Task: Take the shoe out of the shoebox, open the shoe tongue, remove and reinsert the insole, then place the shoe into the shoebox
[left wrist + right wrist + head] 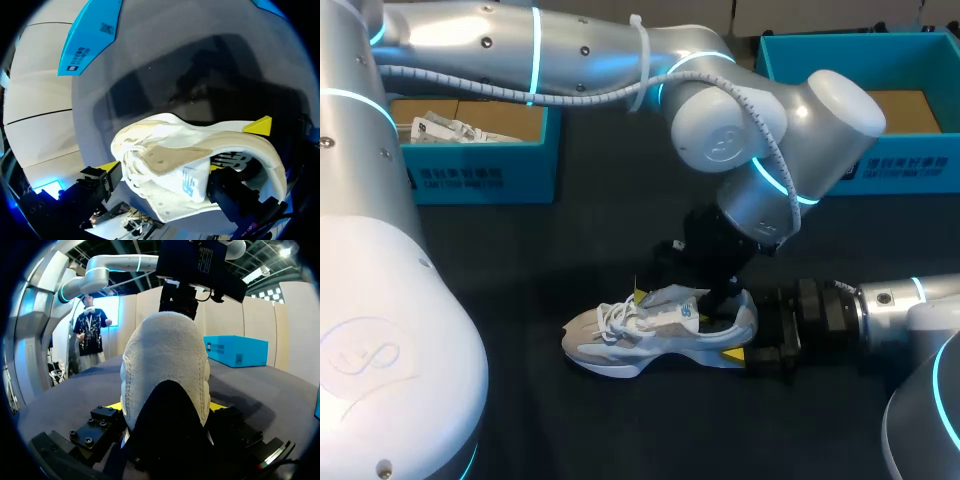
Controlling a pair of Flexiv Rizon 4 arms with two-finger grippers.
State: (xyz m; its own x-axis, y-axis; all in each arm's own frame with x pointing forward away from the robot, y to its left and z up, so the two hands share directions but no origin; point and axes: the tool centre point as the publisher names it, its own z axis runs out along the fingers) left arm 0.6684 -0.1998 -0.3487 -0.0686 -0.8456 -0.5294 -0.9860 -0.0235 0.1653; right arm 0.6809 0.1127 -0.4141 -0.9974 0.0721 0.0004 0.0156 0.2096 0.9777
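Pinning the shoe (650, 335) on the tabletop (570, 260) in front of the shoebox (480, 170), heel (165, 355) clamped in the right gripper (748, 336) for steadiness, left gripper (680, 298) over the tongue (162, 160), not holding it yet.

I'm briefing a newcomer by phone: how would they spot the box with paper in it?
Start at the black table and look along its far edge, where two blue boxes stand. It is the left blue box; white crumpled paper lies inside, while the right blue box shows none.

Shoe (165, 360) heel-first between the jaws
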